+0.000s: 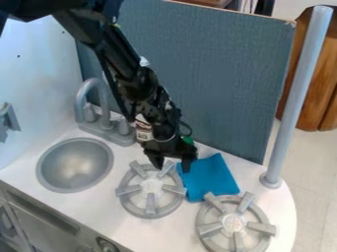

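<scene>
Blue cloth [214,179] lies flat on the counter [171,232], beside the gripper [172,166], whose fingers stand wide apart, one at the cloth's corner, the other over the nearer burner grate [151,192]. This looks like lining up; a grasp would call for both fingers to straddle cloth, clear of the grate. Farther out are the second grate [233,223] and the sink [75,165].

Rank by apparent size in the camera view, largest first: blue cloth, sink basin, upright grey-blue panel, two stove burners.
1. Grey-blue panel
2. Sink basin, left burner, right burner: too alike to rank
3. Blue cloth
</scene>
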Robot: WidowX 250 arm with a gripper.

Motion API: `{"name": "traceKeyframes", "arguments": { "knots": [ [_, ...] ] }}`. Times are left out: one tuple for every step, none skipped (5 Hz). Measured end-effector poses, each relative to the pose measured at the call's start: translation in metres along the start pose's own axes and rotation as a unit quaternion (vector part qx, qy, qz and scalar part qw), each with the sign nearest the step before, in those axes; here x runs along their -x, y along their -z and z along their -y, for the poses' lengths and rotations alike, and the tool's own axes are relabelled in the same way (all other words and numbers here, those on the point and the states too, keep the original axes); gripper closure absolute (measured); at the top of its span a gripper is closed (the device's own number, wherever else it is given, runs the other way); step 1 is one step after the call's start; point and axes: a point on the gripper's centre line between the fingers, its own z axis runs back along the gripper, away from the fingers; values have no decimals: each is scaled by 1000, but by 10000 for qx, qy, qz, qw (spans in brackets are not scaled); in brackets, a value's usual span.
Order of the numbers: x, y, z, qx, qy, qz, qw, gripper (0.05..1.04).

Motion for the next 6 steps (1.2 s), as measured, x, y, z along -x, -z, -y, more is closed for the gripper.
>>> {"name": "traceKeyframes", "arguments": {
  "knots": [
    [-16,-5,-6,-270,-556,163,9980,83],
    [-35,-12,-7,-415,-1242,357,9908,83],
    [-47,-5,-3,-366,-1586,329,9861,83],
    [-58,8,1,-346,-2040,233,9781,83],
    [-67,22,6,-356,-2410,149,9698,83],
    [-74,37,18,-386,-2625,85,9641,83]
  ]
}}
